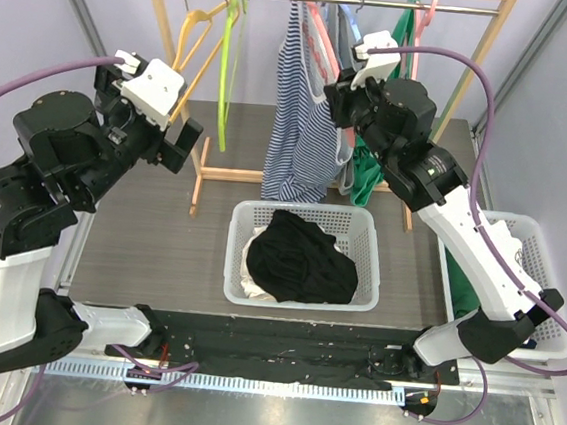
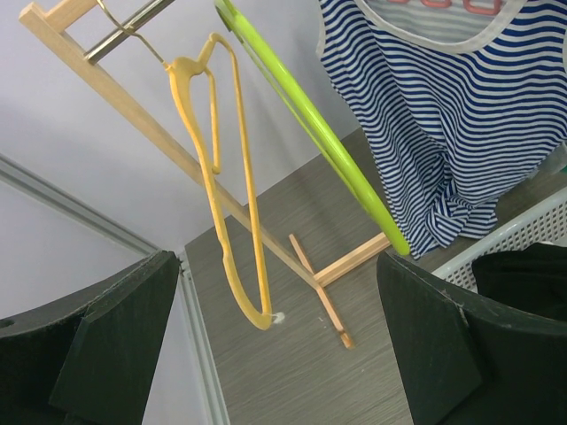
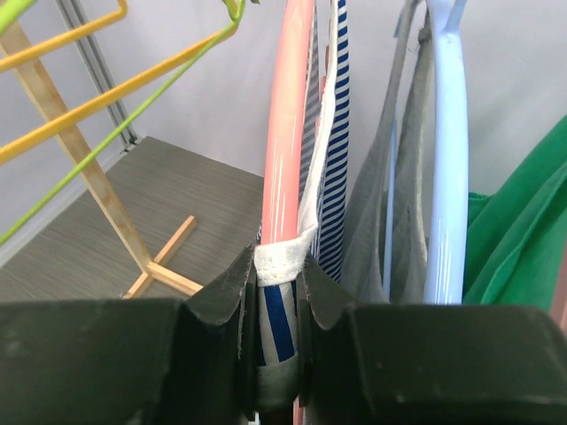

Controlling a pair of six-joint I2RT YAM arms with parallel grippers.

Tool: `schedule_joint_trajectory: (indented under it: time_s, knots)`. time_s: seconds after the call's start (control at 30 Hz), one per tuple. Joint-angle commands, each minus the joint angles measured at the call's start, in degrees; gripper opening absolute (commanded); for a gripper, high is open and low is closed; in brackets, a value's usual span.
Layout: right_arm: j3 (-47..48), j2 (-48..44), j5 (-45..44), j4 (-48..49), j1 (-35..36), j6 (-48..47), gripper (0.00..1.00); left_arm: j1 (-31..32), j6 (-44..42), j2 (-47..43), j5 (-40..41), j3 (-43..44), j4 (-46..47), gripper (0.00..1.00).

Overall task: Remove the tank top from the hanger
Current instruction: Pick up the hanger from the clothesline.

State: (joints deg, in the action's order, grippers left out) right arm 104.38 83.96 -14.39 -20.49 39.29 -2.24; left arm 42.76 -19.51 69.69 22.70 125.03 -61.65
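Black left claw (image 2: 283, 354), jaws wide apart, holding nothing, raised before the wooden rack (image 1: 237, 175); yellow hanger (image 2: 199, 66), bare, on the rail; lime-green hanger (image 2: 354, 177), bare, just beside it; striped tank top (image 1: 297, 123), blue and white, hanging on a pink hanger (image 3: 285, 133) near mid-rail; right claw (image 3: 276, 292), pinched onto the top's white-hemmed edge against the pink hanger; grey garment (image 3: 403, 195) on a pale-blue hanger (image 3: 447, 159); green garment (image 3: 523, 221) rightmost; white basket (image 1: 361, 240) on the desk (image 1: 149, 250) below, holding black cloth (image 1: 305, 255).
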Motion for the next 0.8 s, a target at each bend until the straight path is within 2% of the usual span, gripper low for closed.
schedule_joint_trajectory:
  time_s: [0.0, 0.1, 0.4, 0.53, 0.77]
  knots:
    - [-0.22, -1.61, 0.24, 16.61, 0.52, 0.39, 0.01, -0.22, -0.27, -1.40, -0.02, -0.58, 0.30, 1.00]
    - [-2.51, -2.13, -0.28, 20.22, 0.88, 0.48, 0.01, -0.31, -0.62, -1.84, 0.24, -1.19, 0.39, 1.00]
    - [-6.72, -7.23, 0.15, 20.14, 1.84, 1.18, 0.01, -0.40, -0.80, -1.93, 0.24, -1.81, 0.39, 1.00]
    - [-9.63, -12.06, 1.03, 16.55, 2.28, 1.71, 0.01, -0.40, -0.62, -1.49, -0.11, -1.20, 0.39, 1.00]
    - [-7.09, -17.34, 6.65, 5.56, 2.37, 2.15, 0.01, -0.40, -0.53, -0.70, -0.29, -0.49, 0.12, 1.00]
